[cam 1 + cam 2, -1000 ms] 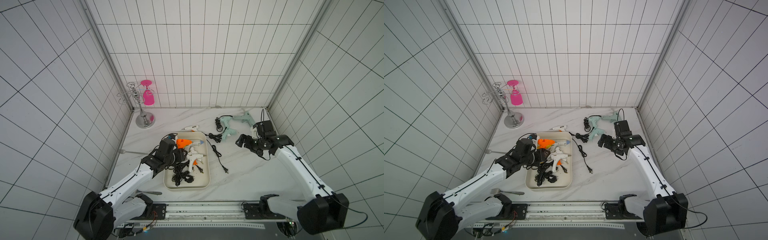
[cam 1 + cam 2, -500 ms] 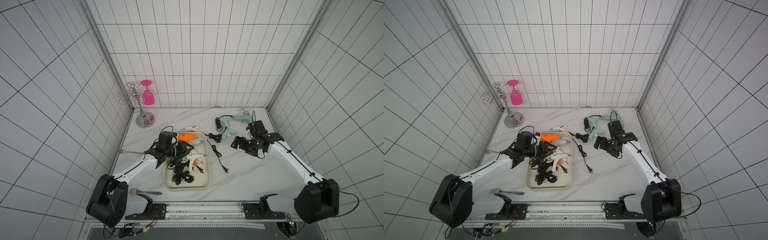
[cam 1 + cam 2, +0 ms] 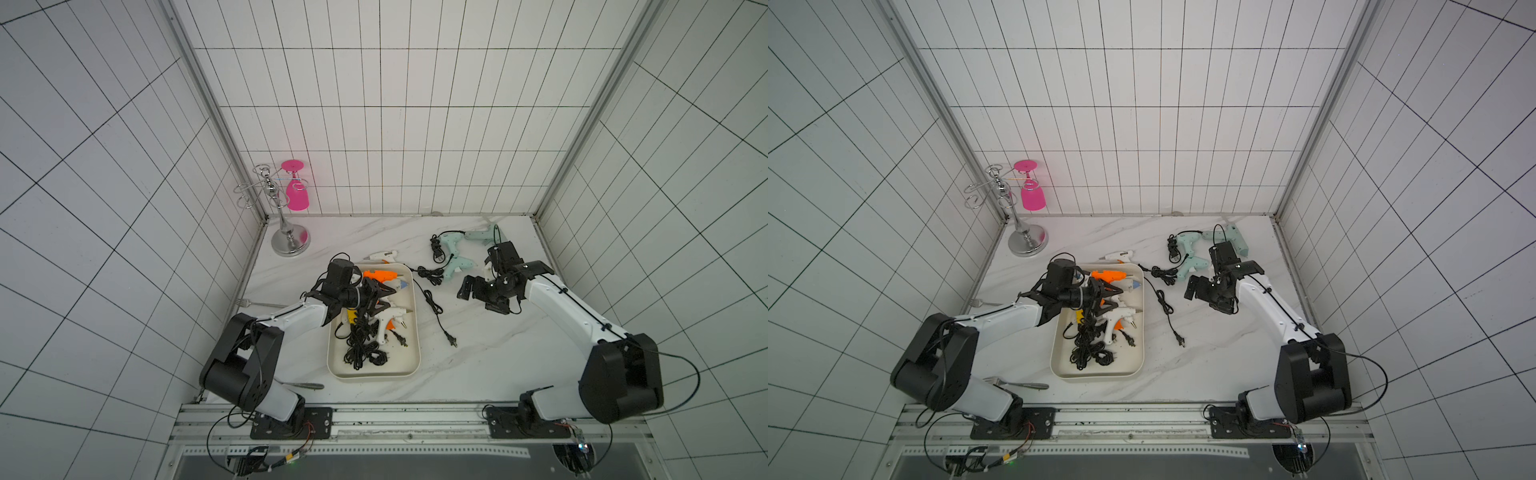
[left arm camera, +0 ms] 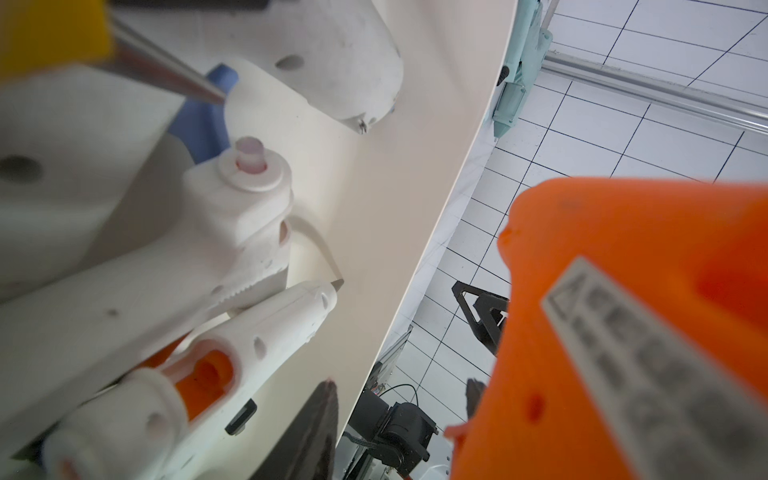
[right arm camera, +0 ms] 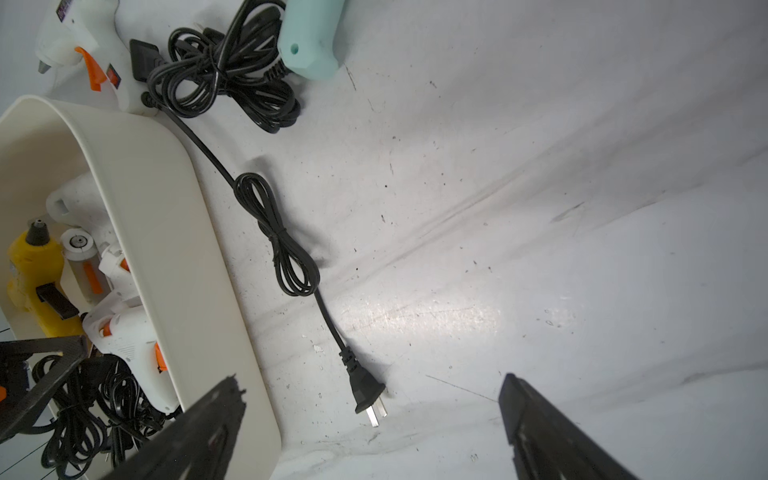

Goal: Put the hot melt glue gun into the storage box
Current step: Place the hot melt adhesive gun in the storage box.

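The left end effector (image 3: 376,300) hovers, jaws partly parted; the right end effector (image 3: 481,299) hovers, angled downward, jaws wide.

Nothing really readable here. The orange glue gun (image 4: 623,232) has a grey sticker (image 4: 656,374) with lines of print, but it's all blur. Tiny label (image 5: 63,6) on the white glue gun (image 5: 81,37), same story.

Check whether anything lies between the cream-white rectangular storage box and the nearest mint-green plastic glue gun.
Only cords: a coiled black cord beside the mint-green glue gun and a loose black power cord stretched out beside the storage box.
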Tool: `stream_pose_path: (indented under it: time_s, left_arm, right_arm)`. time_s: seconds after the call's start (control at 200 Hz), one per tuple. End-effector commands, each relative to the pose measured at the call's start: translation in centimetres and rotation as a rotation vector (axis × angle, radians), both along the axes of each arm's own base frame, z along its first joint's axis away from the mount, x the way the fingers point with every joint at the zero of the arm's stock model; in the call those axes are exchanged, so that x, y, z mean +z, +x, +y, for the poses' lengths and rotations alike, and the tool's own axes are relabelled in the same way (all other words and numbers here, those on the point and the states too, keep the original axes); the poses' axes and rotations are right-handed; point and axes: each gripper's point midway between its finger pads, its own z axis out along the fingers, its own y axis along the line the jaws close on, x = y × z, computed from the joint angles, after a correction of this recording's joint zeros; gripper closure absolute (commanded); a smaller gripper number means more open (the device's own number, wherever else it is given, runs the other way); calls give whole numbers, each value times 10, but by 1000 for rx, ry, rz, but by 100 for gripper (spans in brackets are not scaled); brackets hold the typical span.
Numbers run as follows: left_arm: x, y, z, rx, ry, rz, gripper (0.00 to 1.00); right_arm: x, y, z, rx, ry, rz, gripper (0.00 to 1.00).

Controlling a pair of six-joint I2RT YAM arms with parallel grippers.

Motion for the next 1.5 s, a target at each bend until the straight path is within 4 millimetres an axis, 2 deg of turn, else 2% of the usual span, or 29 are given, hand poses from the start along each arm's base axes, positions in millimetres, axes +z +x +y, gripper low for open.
stream_pose_path:
  time_s: [0.0,0.115,0.36,0.52,0.69,0.799,0.924,1.009,1.114,1.139,1.214,1.289,1.344,1.399,1.499]
  left_arm:
    - [-2,5,-8,4,-53,24,76]
    - [-12,4,-10,10,-59,60,67]
    - [-16,-4,-14,-17,18,62,21]
    - [-16,-14,-7,-29,94,60,5]
    - [11,-22,18,-64,293,-58,4]
    - [16,-34,42,-79,440,-77,3]
    - [7,-49,58,-90,531,-79,3]
    - [-4,-54,57,-95,531,-75,2]
    - [-27,-59,55,-116,537,-30,2]
    - [-31,-61,55,-124,538,-22,2]
    - [-37,-61,53,-127,527,-21,2]
    - [-34,-55,48,-96,480,-50,2]
    - [-27,-47,39,-85,426,-87,5]
    - [-23,-40,33,-76,397,-98,10]
    - [-14,-31,15,-117,371,-91,15]
  right_arm:
    - [7,8,10,23,19,-16,1]
    - [3,7,10,28,16,-3,1]
    - [3,8,10,43,8,-10,1]
    - [6,10,6,53,-23,-21,1]
    - [14,13,0,61,-51,-56,1]
    - [17,15,-1,69,-58,-61,1]
    - [18,17,-1,78,-63,-61,1]
    - [16,18,0,76,-65,-57,1]
    - [16,19,3,78,-56,-54,1]
    - [18,19,6,87,-47,-62,0]
    - [30,20,24,135,7,-123,6]
    - [42,18,53,196,96,-211,27]
    - [48,15,74,252,143,-278,36]
    - [52,10,90,302,155,-341,37]
    - [51,6,102,325,167,-402,39]
